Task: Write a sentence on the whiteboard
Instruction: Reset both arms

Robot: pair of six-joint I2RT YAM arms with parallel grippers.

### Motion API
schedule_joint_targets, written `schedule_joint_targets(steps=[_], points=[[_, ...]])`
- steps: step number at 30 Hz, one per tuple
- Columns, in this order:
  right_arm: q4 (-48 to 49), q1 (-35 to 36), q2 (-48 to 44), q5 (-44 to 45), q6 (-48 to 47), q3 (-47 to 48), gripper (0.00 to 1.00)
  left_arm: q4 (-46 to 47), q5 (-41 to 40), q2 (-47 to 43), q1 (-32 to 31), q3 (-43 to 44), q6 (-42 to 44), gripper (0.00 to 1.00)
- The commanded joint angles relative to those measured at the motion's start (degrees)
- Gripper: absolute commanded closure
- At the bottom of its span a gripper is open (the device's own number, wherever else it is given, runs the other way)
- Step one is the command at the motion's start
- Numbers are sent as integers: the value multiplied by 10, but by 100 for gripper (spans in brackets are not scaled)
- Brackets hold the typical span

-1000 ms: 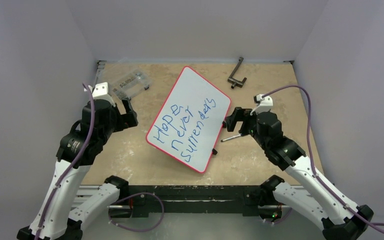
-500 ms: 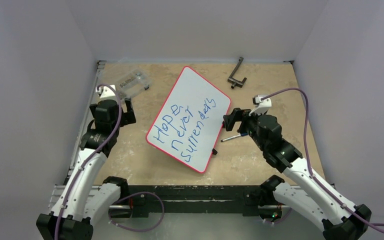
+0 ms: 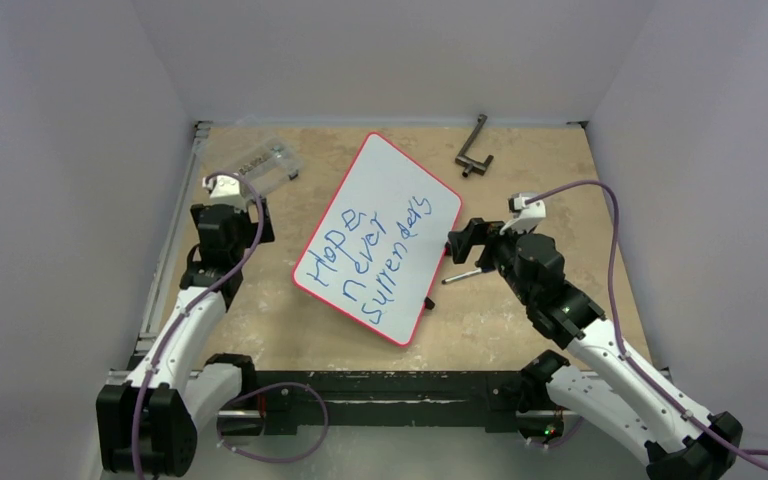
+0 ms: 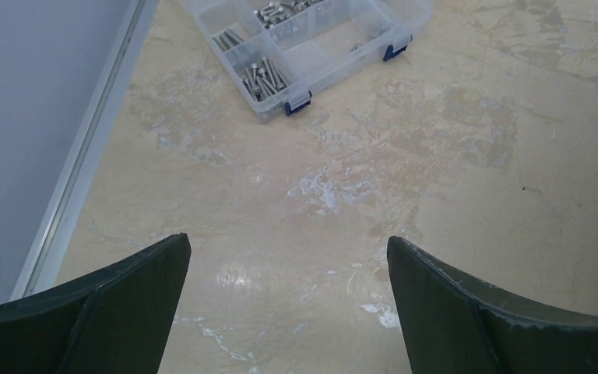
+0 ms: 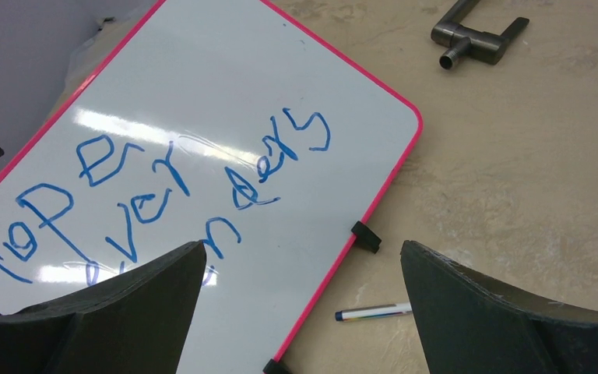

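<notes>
Pincers both gape empty: left pincer (image 4: 288, 243) at nine o'clock of the whiteboard (image 3: 390, 195), right pincer (image 5: 301, 251) at three, the marker pen (image 5: 374, 312) lying loose just beside it. Centred on the worktop (image 3: 545, 180), the board bears the sentence (image 3: 365, 258) "Hope never surrenders"; writing looks complete, nothing apparently left.

Both arms on my feeds share one build. The left arm (image 3: 185, 325) has white shells on its long links and black housings at the joints, and the right arm (image 3: 610, 350) matches it. A thin purple left cable (image 3: 250, 250) runs up to a small white left block (image 3: 223, 186) just behind the tool. A purple right cable (image 3: 616, 250) ends at the right block (image 3: 526, 206), set the same way. The left gripper (image 4: 286, 241) has dark, matte, wedge-shaped left fingers (image 4: 124, 304) with pale scuffs along the inner edges. On the right gripper (image 5: 302, 248), the right fingers (image 5: 498, 312) look the same to me.
</notes>
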Motion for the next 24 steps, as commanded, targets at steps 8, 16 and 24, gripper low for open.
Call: schedule_joint_targets(steps=[8, 16, 24], points=[[15, -2, -22, 32, 29, 4, 1, 129, 19, -48, 6, -23, 15, 2], [11, -3, -4, 34, 41, 14, 1, 116, 23, -54, 5, -15, 6, 2], [12, -2, -22, 54, 38, 12, 1, 111, 23, -58, 6, -11, -2, 2]])
